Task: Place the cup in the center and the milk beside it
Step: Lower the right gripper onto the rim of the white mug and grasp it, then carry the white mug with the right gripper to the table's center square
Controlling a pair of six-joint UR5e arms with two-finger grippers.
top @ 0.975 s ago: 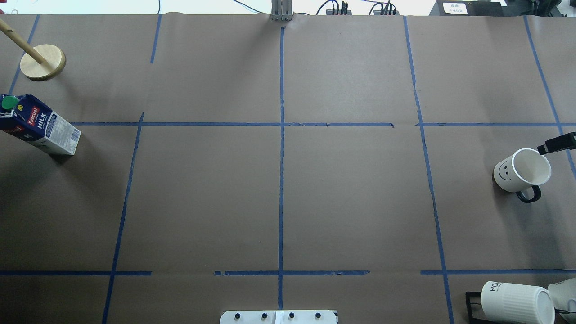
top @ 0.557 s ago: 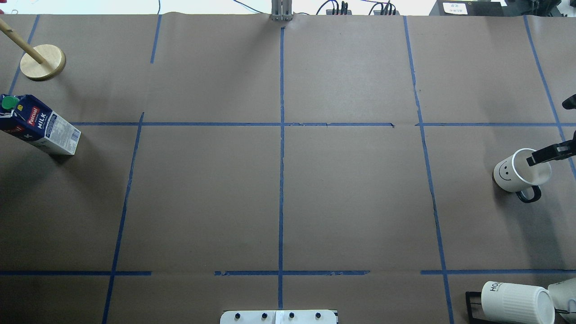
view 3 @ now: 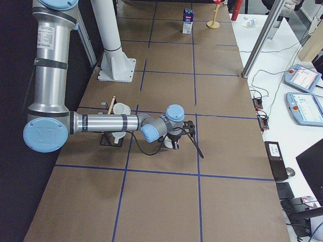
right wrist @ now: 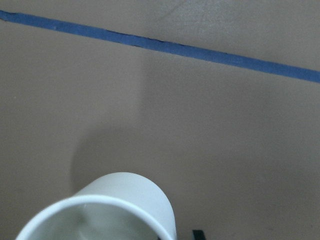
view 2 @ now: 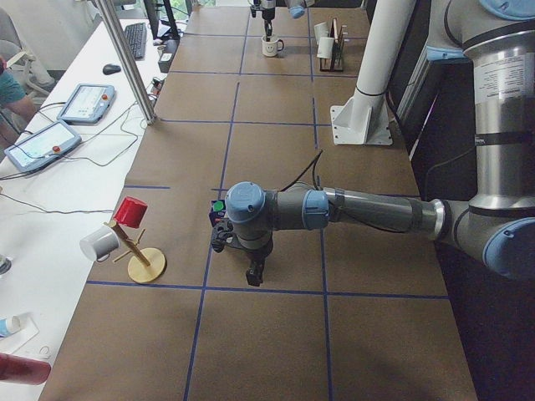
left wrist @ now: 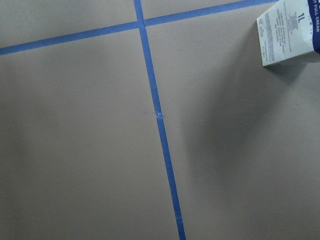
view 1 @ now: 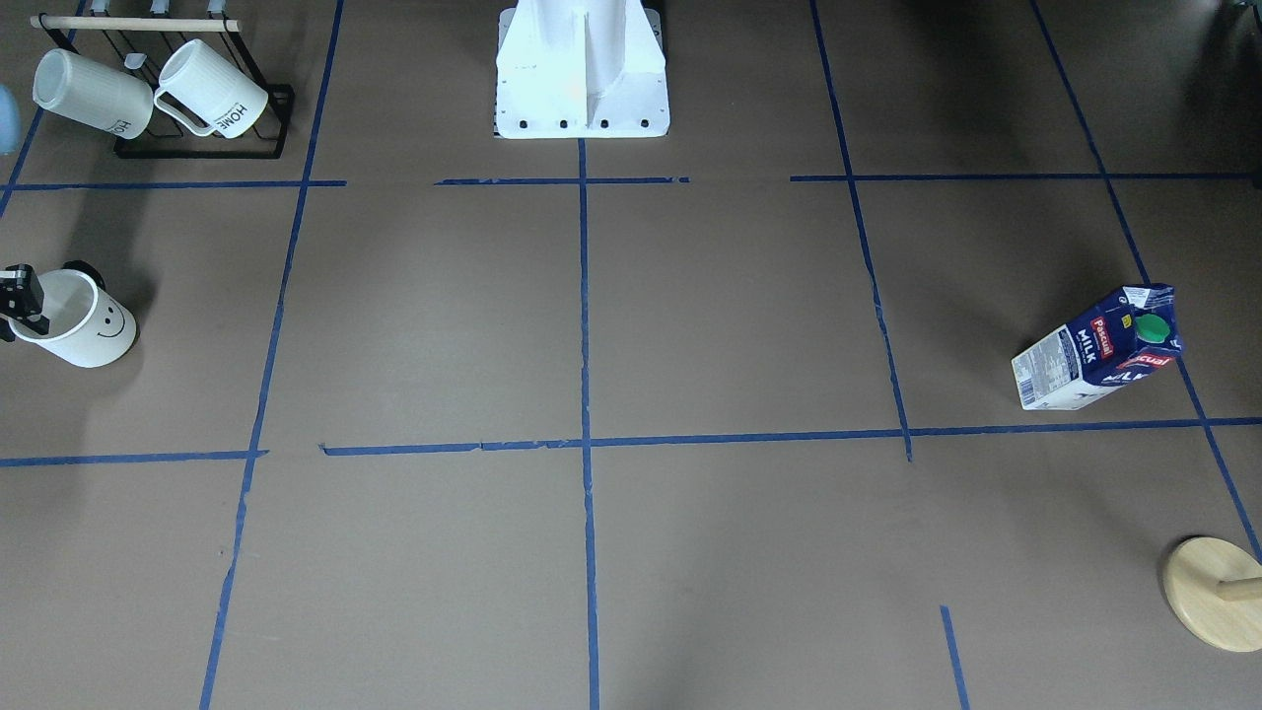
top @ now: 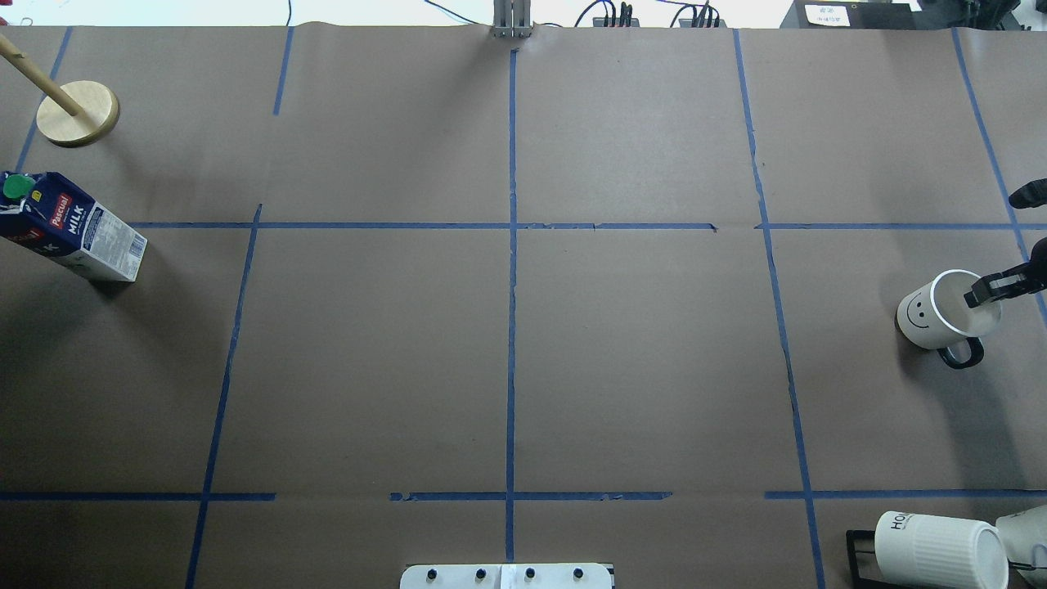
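Note:
The cup (top: 932,315), white with a smiley face and a black handle, stands upright at the table's right edge; it also shows in the front view (view 1: 84,325) and in the right wrist view (right wrist: 115,207). My right gripper (top: 999,244) is closing. One finger (top: 994,286) is over the cup's mouth, the other (top: 1026,195) outside its right rim. The milk (top: 78,231) stands at the far left, also in the front view (view 1: 1094,353) and the left wrist view (left wrist: 295,30). The center (top: 512,226) is bare. My left gripper (view 2: 253,269) hangs next to the milk; it is open.
A black rack with ribbed "HOME" mugs (top: 936,550) stands at the near right corner, also in the front view (view 1: 148,94). A wooden mug stand (top: 78,113) is at the far left corner. The robot's white base (view 1: 582,69) sits at mid near edge.
The right gripper's finger has moved from beside the cup's far rim to over its mouth. Another part of the gripper has come into view at the right edge. Cup and milk have not moved.

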